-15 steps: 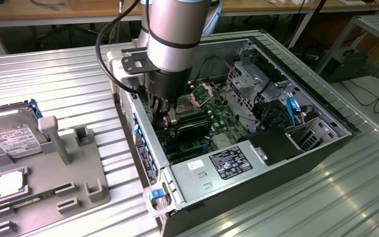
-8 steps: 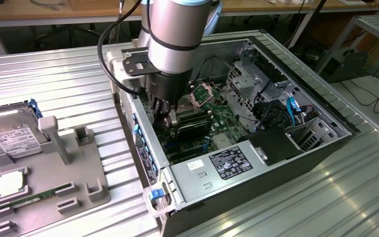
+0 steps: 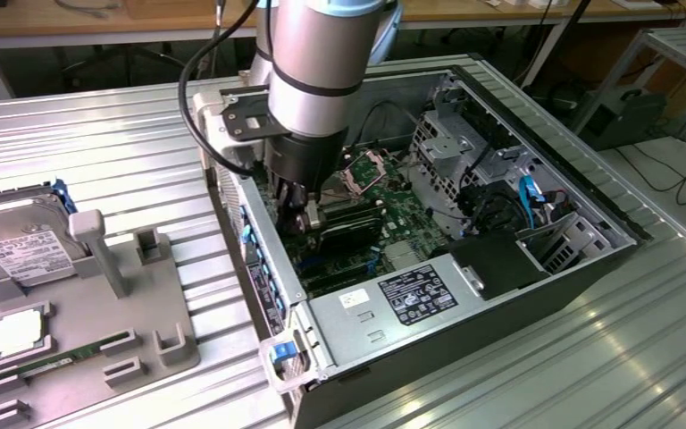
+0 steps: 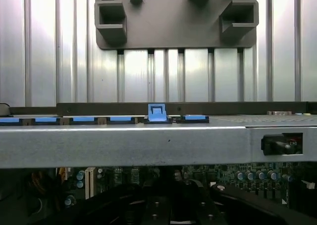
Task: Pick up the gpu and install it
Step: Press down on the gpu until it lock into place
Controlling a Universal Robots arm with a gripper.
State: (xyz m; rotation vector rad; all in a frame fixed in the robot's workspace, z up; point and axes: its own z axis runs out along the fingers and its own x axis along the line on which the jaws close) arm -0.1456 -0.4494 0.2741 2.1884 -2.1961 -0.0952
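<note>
Nearest us in the exterior view, a grey holder tray (image 3: 140, 322) sits on the ribbed metal bench (image 3: 581, 357), toward the exterior view's left edge. It carries a green memory stick (image 3: 63, 365), a square processor chip (image 3: 18, 333) and a silver hard drive (image 3: 21, 252) whose white label we cannot read. Beside the tray lies the open computer case (image 3: 557, 192); its power supply (image 3: 421, 299) bears a label too small for us to read. The gripper (image 3: 307, 219) reaches down inside the case over the green motherboard (image 3: 397, 219), its jaws pressed together. The gpu (image 3: 349, 234) sits as a dark card just beside the gripper on the motherboard; we cannot tell whether they touch. A blue latch (image 4: 157, 113) stands on the case rim.
</note>
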